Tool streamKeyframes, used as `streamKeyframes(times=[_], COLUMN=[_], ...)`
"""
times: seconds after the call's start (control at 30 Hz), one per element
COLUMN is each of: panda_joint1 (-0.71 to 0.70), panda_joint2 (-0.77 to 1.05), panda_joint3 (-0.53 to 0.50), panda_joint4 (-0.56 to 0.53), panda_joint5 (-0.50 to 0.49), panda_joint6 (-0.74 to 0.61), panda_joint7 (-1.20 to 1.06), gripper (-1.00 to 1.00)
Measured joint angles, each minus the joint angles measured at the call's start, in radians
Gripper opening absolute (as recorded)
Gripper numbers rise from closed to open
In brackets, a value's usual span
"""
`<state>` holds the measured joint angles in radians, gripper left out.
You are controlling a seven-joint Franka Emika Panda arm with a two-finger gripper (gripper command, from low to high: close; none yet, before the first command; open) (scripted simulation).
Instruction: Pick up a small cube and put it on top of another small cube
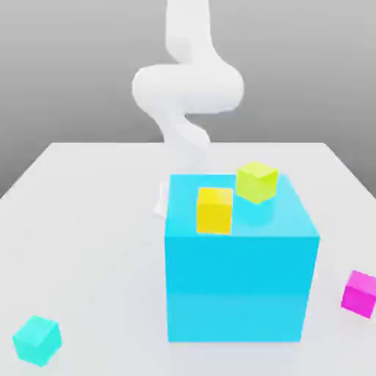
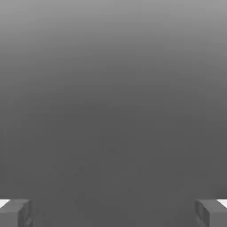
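Gripper (image 2: 113, 213): fingers wide apart, nothing between them. Magenta cube (image 1: 360, 294) on the table (image 1: 103, 242), at the exterior view's right of the big cyan block (image 1: 235, 286); lime cube (image 1: 257, 183) and yellow cube (image 1: 214, 211) on the block's top.

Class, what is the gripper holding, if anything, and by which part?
Nothing: the gripper's fingers stand wide apart in the hand view, with no cube between them.
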<state>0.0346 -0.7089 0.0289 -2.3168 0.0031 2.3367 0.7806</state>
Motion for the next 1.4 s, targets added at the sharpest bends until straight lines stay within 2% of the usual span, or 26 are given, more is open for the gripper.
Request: streamKeyframes(times=[0.37, 0.67, 0.83, 1.0, 1.03, 1.23, 1.4], panda_joint1=[0.145, 0.294, 0.371, 0.458, 0.472, 0.478, 0.425], panda_joint2=[0.402, 0.733, 0.921, 1.103, 1.127, 1.138, 1.003], panda_joint3=[0.154, 0.273, 0.294, 0.205, 0.189, 0.181, 0.255], panda_joint4=[-0.074, -0.134, -0.164, -0.137, -0.132, -0.129, -0.159], panda_joint5=[-0.013, -0.099, -0.177, -0.292, -0.306, -0.314, -0.217], panda_joint6=[0.163, 0.293, 0.364, 0.491, 0.509, 0.518, 0.415], panda_joint7=[-0.067, -0.066, -0.043, 0.037, 0.047, 0.054, -0.019], gripper=[0.00, 0.00, 0.00, 0.00, -1.00, -1.00, -1.00])
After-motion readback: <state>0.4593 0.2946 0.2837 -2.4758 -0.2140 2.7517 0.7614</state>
